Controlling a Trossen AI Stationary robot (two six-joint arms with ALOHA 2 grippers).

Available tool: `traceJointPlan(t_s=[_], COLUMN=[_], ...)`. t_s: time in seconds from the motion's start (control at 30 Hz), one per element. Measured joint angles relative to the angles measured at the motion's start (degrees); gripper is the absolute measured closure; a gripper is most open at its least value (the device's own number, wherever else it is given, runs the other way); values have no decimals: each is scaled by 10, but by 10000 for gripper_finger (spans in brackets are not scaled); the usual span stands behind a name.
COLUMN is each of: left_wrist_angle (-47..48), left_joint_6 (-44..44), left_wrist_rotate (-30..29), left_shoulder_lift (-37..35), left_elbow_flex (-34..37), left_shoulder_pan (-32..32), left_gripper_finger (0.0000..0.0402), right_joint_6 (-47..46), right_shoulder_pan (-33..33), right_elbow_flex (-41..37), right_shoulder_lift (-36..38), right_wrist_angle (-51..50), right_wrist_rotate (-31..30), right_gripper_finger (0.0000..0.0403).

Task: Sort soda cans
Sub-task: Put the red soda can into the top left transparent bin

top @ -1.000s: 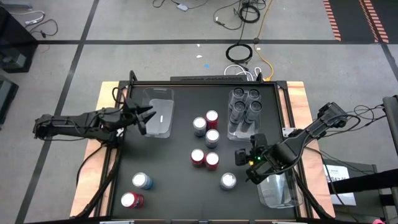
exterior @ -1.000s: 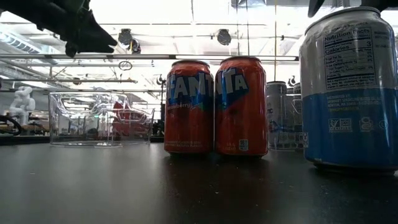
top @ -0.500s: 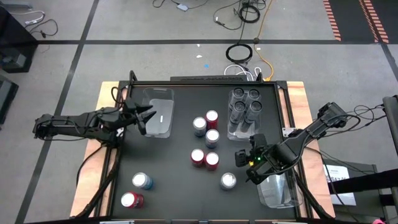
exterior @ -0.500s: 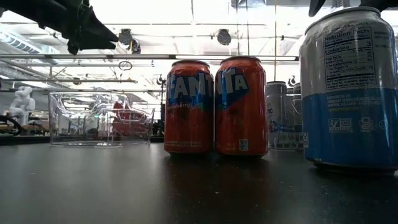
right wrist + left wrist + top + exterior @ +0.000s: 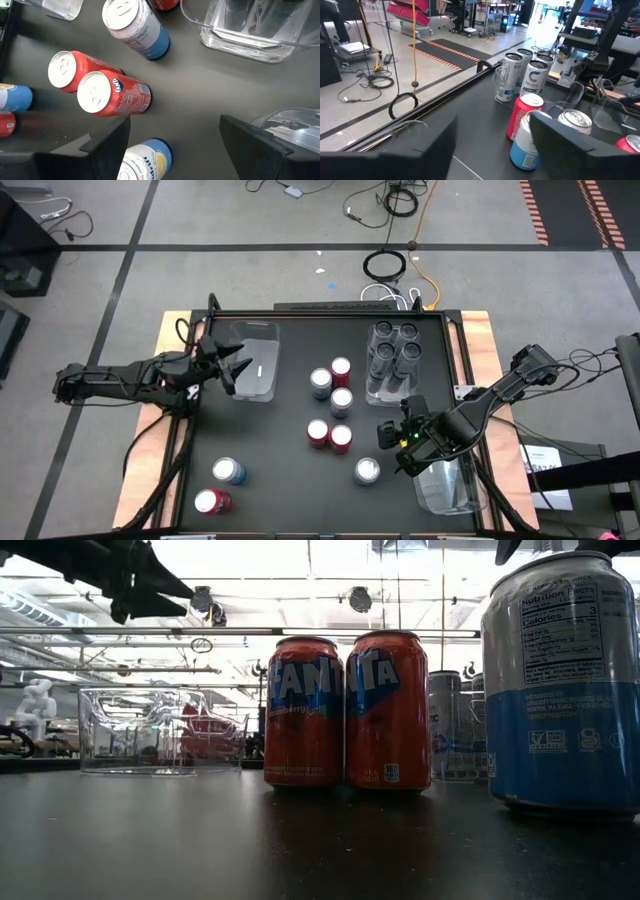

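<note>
- The black table carries everything: three clear plastic trays and the loose cans between them.
- The left arm reaches in from the table's left edge; the left gripper hangs over the left-hand clear tray with its jaws parted and nothing between them, which suggests a drop spot rather than a pick.
- The right arm comes in from the right edge; the right gripper hovers just above the blue-and-silver can near the front right, fingers spread and empty, so this can looks like its next target.
- The rear tray by the back edge holds four silver-white Celsius cans, packed upright two by two; that colour looks sorted.
- The left-hand tray appears empty, as far as its clear walls let me judge.
- The third tray at the front right corner, partly under the right arm, shows no can.
- Loose at the table's middle: two touching Fanta cans, a red can and two blue-and-silver cans, all upright.
- Near the front left corner stand one blue-and-silver can and one red can.
</note>
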State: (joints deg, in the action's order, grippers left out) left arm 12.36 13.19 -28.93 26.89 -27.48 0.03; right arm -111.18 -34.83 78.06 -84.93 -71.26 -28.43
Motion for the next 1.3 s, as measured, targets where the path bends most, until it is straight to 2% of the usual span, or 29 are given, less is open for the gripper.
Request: traceJointPlan(t_s=[0.13,0.23,0.43,0.63,0.8,0.9,1.03,1.3], left_wrist_angle=[-11,-15,-19,-69,-91,-85,-36,130], left_joint_6=[0,0,0,15,39,31,28,-17], left_wrist_rotate=[-17,-16,-16,5,-16,2,57,165], left_shoulder_lift=[0,0,5,15,64,126,233,464], left_elbow_flex=[0,0,0,0,-37,-80,-170,-438], left_shoulder_pan=[0,0,0,0,9,27,60,138], left_gripper_finger=[81,64,61,61,61,61,61,61], right_joint_6=[-1,-1,13,23,30,37,31,55], right_shoulder_pan=[0,0,0,0,0,0,0,0], right_elbow_flex=[0,0,0,0,-1,-14,-47,-114], right_shoulder_lift=[0,0,0,0,0,0,0,0], right_wrist_angle=[0,1,-2,-12,-20,-21,7,119], right_wrist_rotate=[0,0,0,-2,-21,-32,-31,-15], right_gripper_finger=[105,105,105,105,105,105,105,105])
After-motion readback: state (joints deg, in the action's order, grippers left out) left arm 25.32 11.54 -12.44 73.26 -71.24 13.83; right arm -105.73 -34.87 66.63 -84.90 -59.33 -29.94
